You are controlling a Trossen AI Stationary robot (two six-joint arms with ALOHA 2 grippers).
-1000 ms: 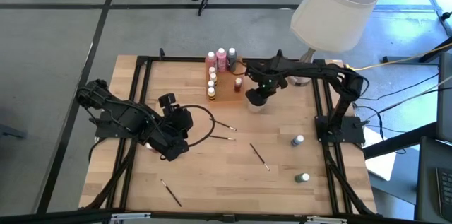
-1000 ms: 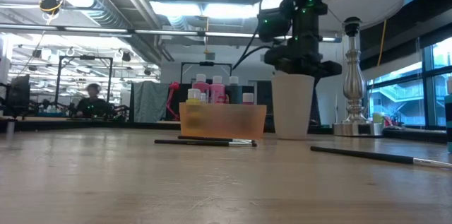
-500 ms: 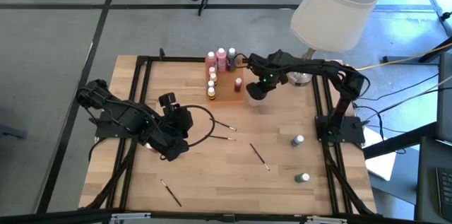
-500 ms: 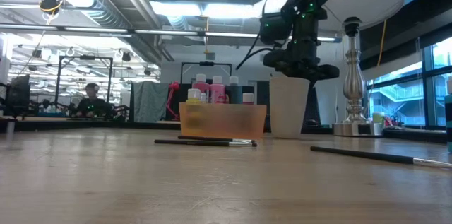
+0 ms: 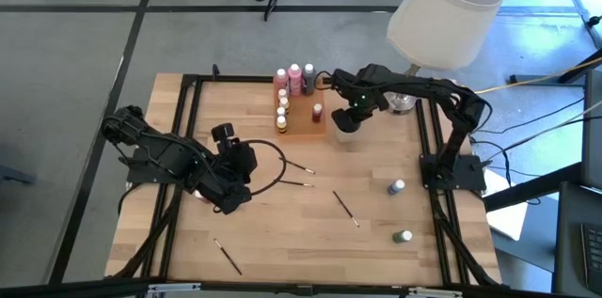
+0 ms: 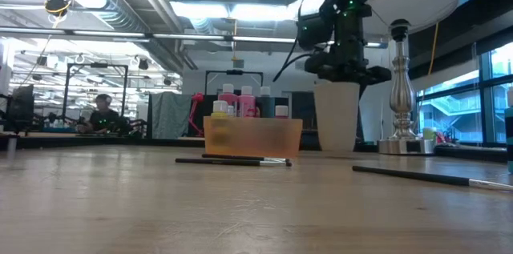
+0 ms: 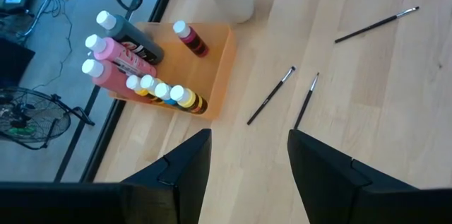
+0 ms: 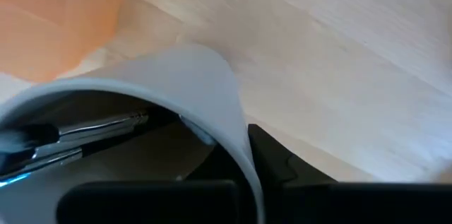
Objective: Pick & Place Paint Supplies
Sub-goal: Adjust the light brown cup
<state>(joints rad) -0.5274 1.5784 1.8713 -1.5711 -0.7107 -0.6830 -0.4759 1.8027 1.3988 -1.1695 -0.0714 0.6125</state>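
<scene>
A pale grey cup [image 6: 337, 118] stands upright beside the orange tray [image 5: 306, 121], and my right gripper [image 5: 346, 119] is shut on its rim from above. Brush ends [image 8: 99, 126] show inside the cup. Several paint bottles [image 5: 290, 86] stand in the tray. Two more bottles [image 5: 397, 187] [image 5: 404, 237] stand on the table at the right. Loose brushes [image 5: 345, 207] [image 5: 228, 256] [image 5: 299, 164] lie flat on the wood. My left gripper [image 7: 251, 133] hangs open above the table's left half, holding nothing. My right gripper pinches the cup's wall at the rim [image 8: 236, 121], one finger inside the cup and one finger [image 8: 275, 157] outside. The fingers point down from above. The cup stays upright below them; whether its base rests on the table I cannot tell.
A table lamp with a big white shade [image 5: 447, 7] stands at the far right corner, its metal stem [image 6: 398, 86] close behind the cup. A black cable loop [image 5: 273, 162] lies by my left arm. Black frame rails [image 5: 428, 176] run along the table's sides.
My right gripper has carried the cup a short way toward the table's far edge, alongside the tray. The cup has stayed upright and the grip has not changed.
</scene>
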